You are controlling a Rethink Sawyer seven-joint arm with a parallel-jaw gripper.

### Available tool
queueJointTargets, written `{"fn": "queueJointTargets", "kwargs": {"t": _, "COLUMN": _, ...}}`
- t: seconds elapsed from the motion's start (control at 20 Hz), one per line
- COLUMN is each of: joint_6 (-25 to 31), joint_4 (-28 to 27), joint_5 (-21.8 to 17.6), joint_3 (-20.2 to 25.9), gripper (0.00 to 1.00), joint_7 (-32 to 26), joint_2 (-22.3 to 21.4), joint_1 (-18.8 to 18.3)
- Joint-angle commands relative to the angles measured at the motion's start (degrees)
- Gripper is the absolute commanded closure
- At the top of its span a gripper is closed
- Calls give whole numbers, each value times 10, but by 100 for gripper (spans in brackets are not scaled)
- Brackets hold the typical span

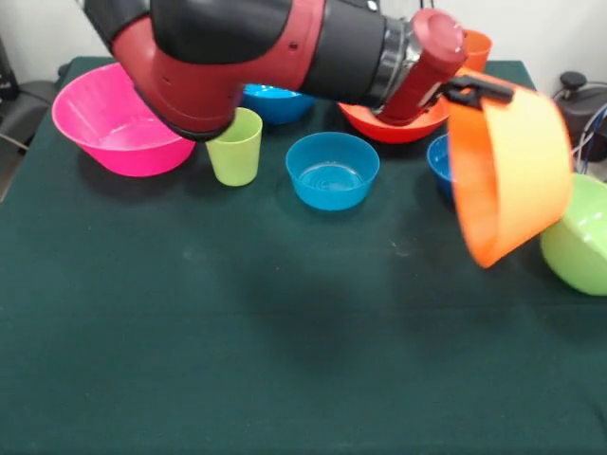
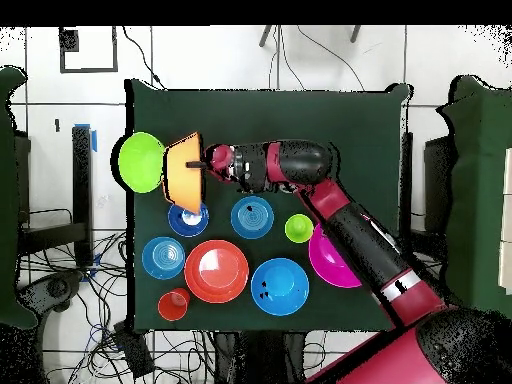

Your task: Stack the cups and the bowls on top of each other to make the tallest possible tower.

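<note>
Orange plastic, the large light-orange bowl hangs tilted on its side in my gripper, jaws closed on its rim, above the table just beside the lime-green bowl. I judge the base step is in hand: next I must turn it upside down and put it on free cloth.

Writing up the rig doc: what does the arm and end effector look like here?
The arm has thick rounded glossy links, red shells alternating with black sections, and a silver ring before the red wrist. The end effector is small, black and flat. Some pale markings show.
</note>
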Motion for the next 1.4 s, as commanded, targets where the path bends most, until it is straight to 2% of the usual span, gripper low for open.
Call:
{"fn": "queueJointTargets", "kwargs": {"t": 0.05, "joint_6": 89, "joint_4": 10, "joint_5": 30, "joint_3": 68, "gripper": 100, "joint_7": -137, "joint_2": 69, "joint_1": 13}}
{"fn": "queueJointTargets", "kwargs": {"t": 0.45, "joint_6": 87, "joint_4": 10, "joint_5": 7, "joint_3": 89, "gripper": 100, "joint_7": -101, "joint_2": 68, "joint_1": 12}}
{"fn": "queueJointTargets", "kwargs": {"t": 0.6, "joint_6": 98, "joint_4": -1, "joint_5": -2, "joint_3": 86, "gripper": 100, "joint_7": -108, "joint_2": 73, "joint_1": 18}}
{"fn": "queueJointTargets", "kwargs": {"t": 1.4, "joint_6": 118, "joint_4": -5, "joint_5": 10, "joint_3": 120, "gripper": 100, "joint_7": -100, "joint_2": 95, "joint_1": 21}}
